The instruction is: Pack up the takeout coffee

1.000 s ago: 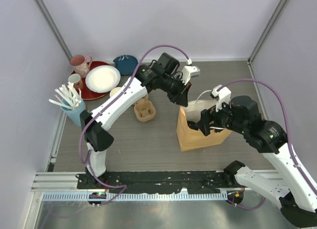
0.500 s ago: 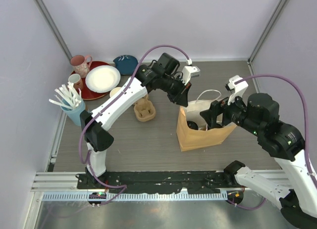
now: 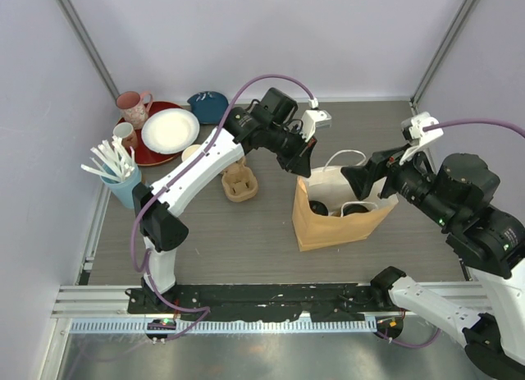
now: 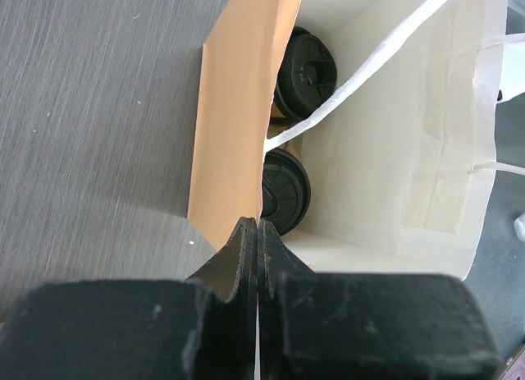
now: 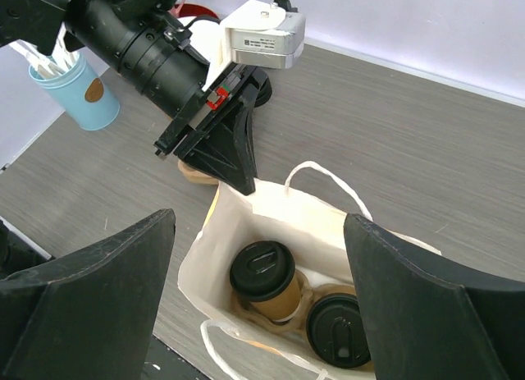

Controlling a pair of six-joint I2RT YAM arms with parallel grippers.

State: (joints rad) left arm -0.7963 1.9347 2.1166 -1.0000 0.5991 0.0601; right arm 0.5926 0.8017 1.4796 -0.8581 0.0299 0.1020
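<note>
Top view: both cups [image 3: 318, 208] stand inside the bag [image 3: 324, 228], just below the right gripper [image 3: 356, 180], which is empty and spread wide.

Left wrist: the left gripper [image 4: 257, 249] pinches the bag's rim, lids just beyond its fingertips.

Right wrist: the cups sit below, between the fingers.

Packing looks done; only the release seems left.

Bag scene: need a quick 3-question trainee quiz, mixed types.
1. True or false: both lidded cups sit inside the bag.
2. The left pincer is: A) open above the bag; B) shut on the bag's rim; C) holding a cup.
3. Fill in: the right pincer, above the bag, is ___ and holds nothing.

Key: 1 true; 2 B; 3 open.
</note>
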